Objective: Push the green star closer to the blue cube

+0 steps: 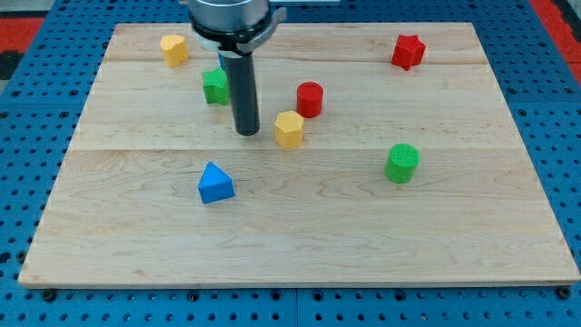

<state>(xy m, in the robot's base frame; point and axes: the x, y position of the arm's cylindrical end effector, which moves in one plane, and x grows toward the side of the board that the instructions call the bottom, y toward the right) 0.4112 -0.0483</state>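
The green star (214, 87) lies in the upper left part of the wooden board (300, 236); my rod hides its right side. My tip (247, 133) rests on the board just below and to the right of the green star, a little apart from it. A small sliver of blue (222, 69) shows at the star's top edge against the rod; I cannot tell whether it is the blue cube. No other blue cube shows.
A yellow hexagonal block (289, 129) sits just right of my tip. A red cylinder (310, 99) is up and right of it. Also on the board: a yellow block (174, 50) top left, a red star (408, 51) top right, a green cylinder (401, 163) right, a blue triangle (215, 183) lower left.
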